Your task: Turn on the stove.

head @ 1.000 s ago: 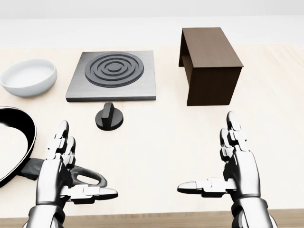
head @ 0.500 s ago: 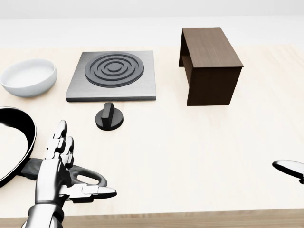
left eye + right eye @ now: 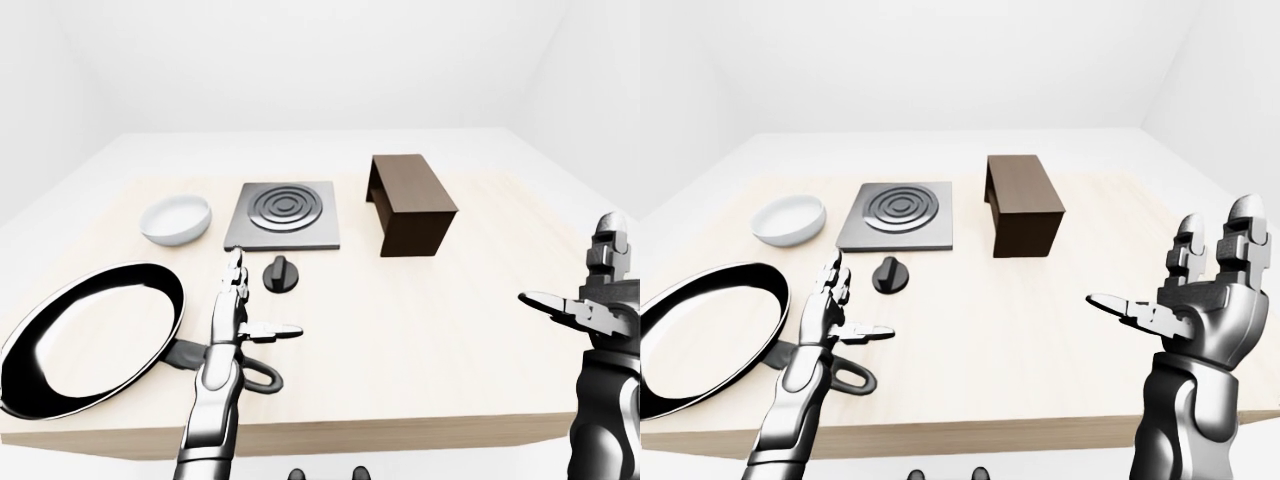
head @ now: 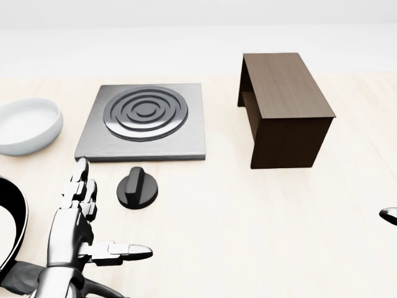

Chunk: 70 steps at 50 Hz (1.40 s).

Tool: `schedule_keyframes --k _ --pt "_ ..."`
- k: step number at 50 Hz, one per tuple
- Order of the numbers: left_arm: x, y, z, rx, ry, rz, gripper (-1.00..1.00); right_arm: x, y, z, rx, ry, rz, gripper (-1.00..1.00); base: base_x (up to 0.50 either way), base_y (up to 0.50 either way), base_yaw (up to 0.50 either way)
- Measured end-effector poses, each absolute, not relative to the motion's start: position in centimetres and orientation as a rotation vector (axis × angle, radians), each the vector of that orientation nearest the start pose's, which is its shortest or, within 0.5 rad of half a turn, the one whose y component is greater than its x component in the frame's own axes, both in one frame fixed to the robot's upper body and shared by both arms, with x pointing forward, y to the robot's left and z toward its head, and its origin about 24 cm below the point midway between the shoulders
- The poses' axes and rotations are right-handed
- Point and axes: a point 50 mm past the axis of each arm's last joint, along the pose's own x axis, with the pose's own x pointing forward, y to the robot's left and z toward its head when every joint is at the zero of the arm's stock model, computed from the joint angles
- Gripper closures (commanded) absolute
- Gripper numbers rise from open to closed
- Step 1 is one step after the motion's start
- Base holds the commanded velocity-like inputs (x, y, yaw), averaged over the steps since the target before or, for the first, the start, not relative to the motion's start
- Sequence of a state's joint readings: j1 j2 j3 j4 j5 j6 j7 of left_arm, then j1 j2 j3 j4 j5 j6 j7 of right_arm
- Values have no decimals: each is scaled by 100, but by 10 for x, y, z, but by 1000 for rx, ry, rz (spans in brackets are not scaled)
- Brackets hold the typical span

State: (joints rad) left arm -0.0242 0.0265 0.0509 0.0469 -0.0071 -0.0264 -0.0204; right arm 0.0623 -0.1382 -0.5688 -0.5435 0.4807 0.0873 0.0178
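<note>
Here, the stove point(image 4: 144, 121) lies left of centre on the table point(image 4: 260, 223), its knob point(image 4: 137, 188) just nearer; the left hand point(image 4: 77, 226) hovers unclenched beside the knob, and the right hand point(image 3: 1200, 295) is released, well apart.

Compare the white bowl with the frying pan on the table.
The bowl is white and matte; the frying pan is black and glossy. The bowl is smaller and has no handle, while the frying pan is much wider, with a dark handle that has a loop at its end. The bowl sits beside the stove, the frying pan nearer the view's bottom. Both are round, upright and empty.
</note>
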Motion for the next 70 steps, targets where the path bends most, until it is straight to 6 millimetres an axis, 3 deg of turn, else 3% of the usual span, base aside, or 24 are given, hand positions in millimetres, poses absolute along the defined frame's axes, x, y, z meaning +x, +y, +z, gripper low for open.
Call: schedule_keyframes --k 19,29,47,70 --pt "258 163 39 21 -5 22 -100 188 -277 166 163 -536 -353 -100 50 0 0" --pt "258 159 32 32 5 13 -100 187 -277 166 171 -539 -354 -100 0 0 0" --pt "265 148 -14 61 200 -6 -100 187 -276 165 175 -539 -347 -100 0 0 0" --pt "303 140 -10 109 239 -3 -100 190 -273 164 174 -531 -329 -100 0 0 0"
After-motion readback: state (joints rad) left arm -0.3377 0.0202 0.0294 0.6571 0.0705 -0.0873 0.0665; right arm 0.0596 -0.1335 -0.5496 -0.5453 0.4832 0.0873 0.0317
